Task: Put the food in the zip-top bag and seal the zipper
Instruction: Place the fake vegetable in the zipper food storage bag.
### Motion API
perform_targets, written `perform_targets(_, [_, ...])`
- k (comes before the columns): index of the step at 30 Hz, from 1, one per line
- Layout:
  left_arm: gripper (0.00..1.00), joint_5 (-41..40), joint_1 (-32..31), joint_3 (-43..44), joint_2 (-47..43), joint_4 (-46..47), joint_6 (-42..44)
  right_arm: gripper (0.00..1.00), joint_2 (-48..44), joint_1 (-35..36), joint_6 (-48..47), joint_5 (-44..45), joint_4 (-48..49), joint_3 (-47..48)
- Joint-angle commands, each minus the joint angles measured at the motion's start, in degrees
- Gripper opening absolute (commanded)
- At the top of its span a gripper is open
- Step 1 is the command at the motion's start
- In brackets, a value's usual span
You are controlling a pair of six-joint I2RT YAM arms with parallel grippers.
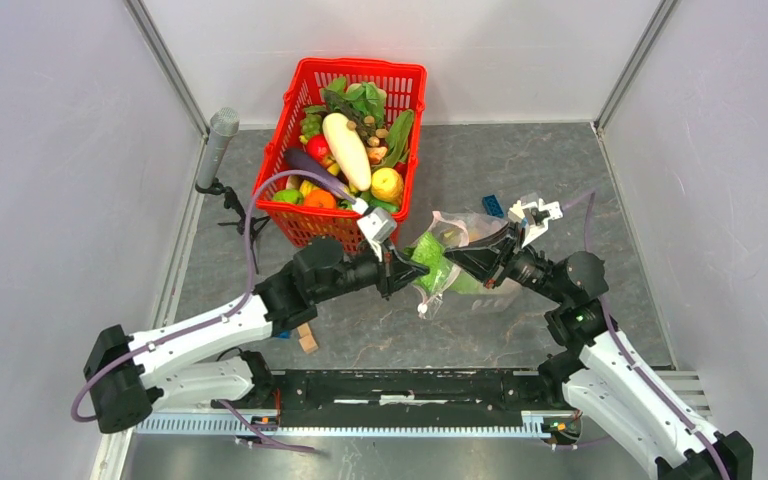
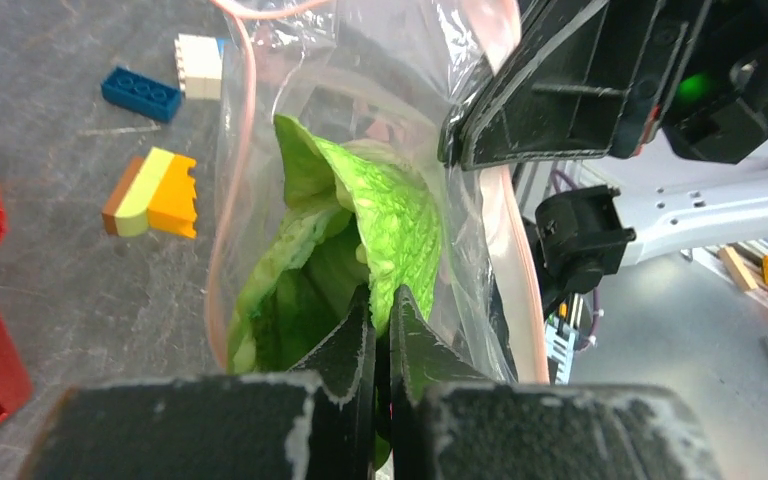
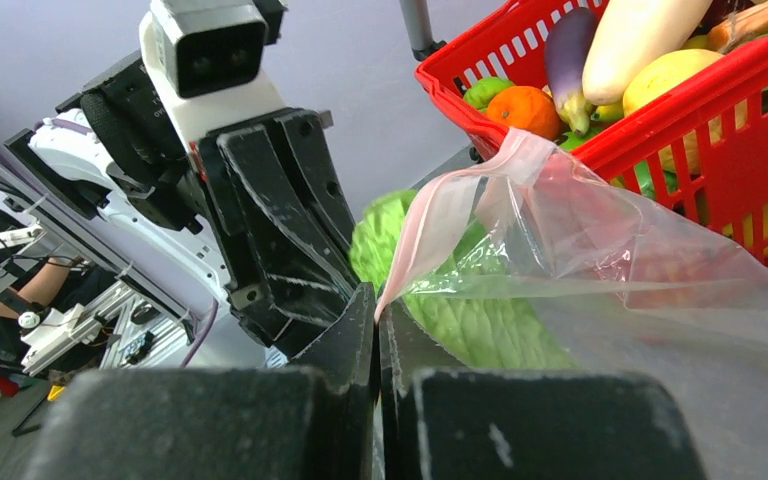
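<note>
**Cabbage bagged, both pincers clenched**

The bag point(image 1: 480, 285) is held up between the two arms, just in front of the basket's point(image 1: 305, 228) near right corner, with the cabbage point(image 1: 428, 258) inside it. The right gripper point(image 3: 377, 300) is clenched on the zipper point(image 3: 430, 225), whose pink strip climbs from its tips toward the basket. The left gripper point(image 2: 380, 300) is clenched too, tips at the cabbage in the mouth. Whether it pinches leaf or film I cannot tell. The radish point(image 1: 345, 150) and other food lie in the basket, nearer the left arm, so fetching is likely its job.

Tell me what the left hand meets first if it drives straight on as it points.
The cabbage at its tips, inside the bag; beyond, probably the right hand.
</note>
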Motion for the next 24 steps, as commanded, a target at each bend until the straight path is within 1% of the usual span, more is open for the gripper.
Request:
perform_targets(1, [0.02,1.2,-1.3,4.3,3.5,2.2,-0.3,0.01,-0.5,0.4,2.4,-0.7,6.7,-1.1])
perform_targets(3, [0.02,6.1,-1.7,6.5,5.8,0.8,0.6,0.01,-0.7,0.4,2.8,-0.1,7.3,-1.3])
perform_targets(4, [0.02,8.3,-1.7,7.9,7.3,-1.3,1.1,0.01,-0.6,0.4,2.7,0.0,7.1,-1.3])
perform_targets(8, [0.02,12.9,-1.9,10.9,10.4,-5.5,2.7,0.01,-0.4,0.4,2.0,-0.9,7.1,-0.7])
perform_targets(10, [0.02,14.4,-1.8,13.8,12.2,-11.3,5.6,0.01,-0.9,0.4,1.3,-0.1,6.4,-0.6])
perform_targets(12, [0.02,14.2,-1.8,14.9,12.9,-14.9,6.3,0.01,-1.3,0.4,0.6,0.2,5.7,-0.3])
perform_targets(14, [0.02,13.6,-1.8,13.7,13.0,-13.4,5.4,0.01,-1.7,0.4,0.2,0.0,5.6,-0.1])
perform_targets(17, [0.02,15.2,-1.8,12.1,14.2,-9.8,3.2,0.0,-2.6,0.4,0.4,0.5,5.9,-0.4])
perform_targets(21, [0.02,20.6,-2.2,10.4,15.7,-7.1,1.1,0.0,-4.3,0.4,-1.0,2.5,5.4,-0.3])
perform_targets(24, [0.02,23.6,-2.6,9.3,15.3,-7.7,1.2,0.0,-5.9,0.4,-3.5,5.1,2.5,0.2])
